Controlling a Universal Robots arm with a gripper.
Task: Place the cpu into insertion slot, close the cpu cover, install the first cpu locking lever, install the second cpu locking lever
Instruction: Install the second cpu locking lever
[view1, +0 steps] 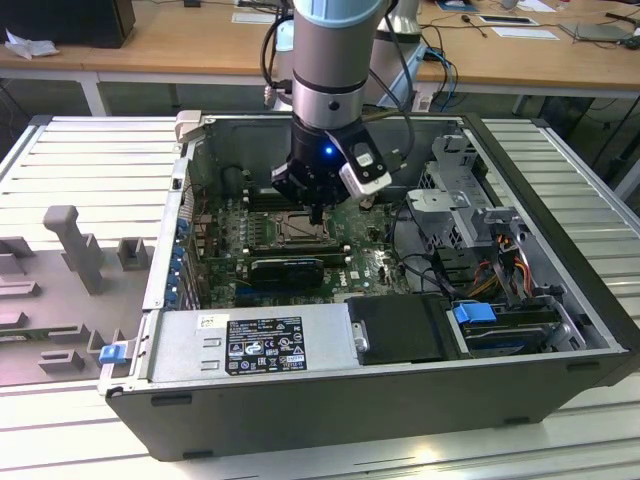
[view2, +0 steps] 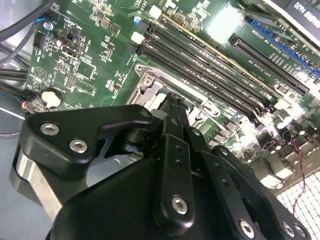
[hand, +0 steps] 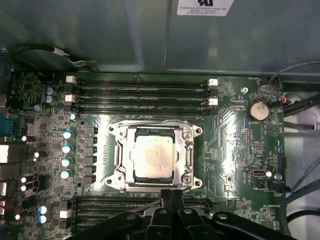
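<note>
In the first wrist view the cpu (hand: 152, 156) lies flat in the insertion slot (hand: 116, 176), its pale metal face up. The silver cpu cover (hand: 188, 150) lies down around it, framing the chip. My gripper (hand: 172, 196) is shut, its two black fingertips pressed together with nothing visible between them, right at the socket's edge next to the memory slots. In the exterior view the gripper (view1: 318, 214) points down into the open computer case, just over the insertion slot (view1: 292, 232). In the second wrist view the gripper (view2: 175, 101) reaches a corner of the socket frame (view2: 149, 84).
Long black memory slots (hand: 142, 95) flank the socket on two sides. A coin battery (hand: 259, 110) and cables (hand: 300, 102) lie near one board edge. The case walls, a power supply (view1: 250, 345) and a drive cage (view1: 460, 200) hem in the board.
</note>
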